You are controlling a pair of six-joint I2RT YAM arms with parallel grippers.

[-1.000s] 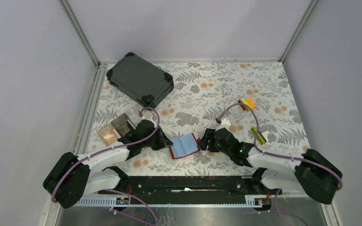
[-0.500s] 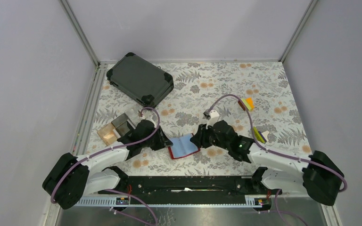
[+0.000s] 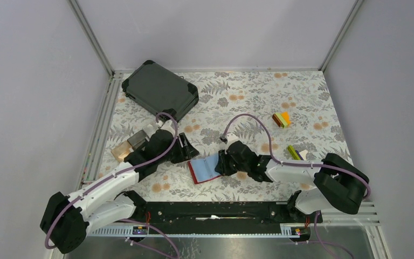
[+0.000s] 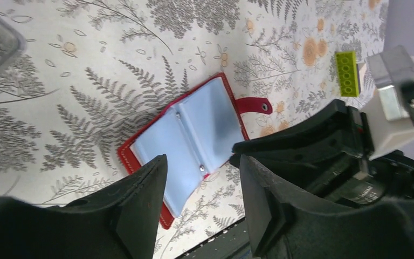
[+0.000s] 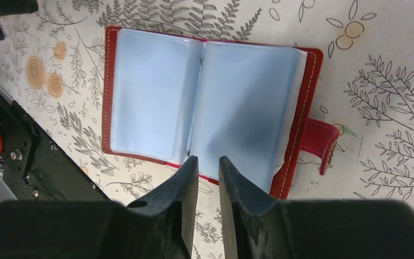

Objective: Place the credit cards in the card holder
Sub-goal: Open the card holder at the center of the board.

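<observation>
Where the open card holder (image 5: 156,97) lay flat, right gripper (image 5: 208,162) sat at one long edge, jaws narrow; left gripper (image 4: 202,161) gaped wide nearby, apart.

Left end effector (image 4: 200,164): jaws stood wide apart.
Right end effector (image 5: 208,162): jaws stood nearly together, thin slit between.

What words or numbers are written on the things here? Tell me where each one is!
No words or numbers can be read anywhere.
The card holder: plain blue sleeves, no writing.
The dark case: no label shows.
The green block: only studs, slightly blurred.
</observation>
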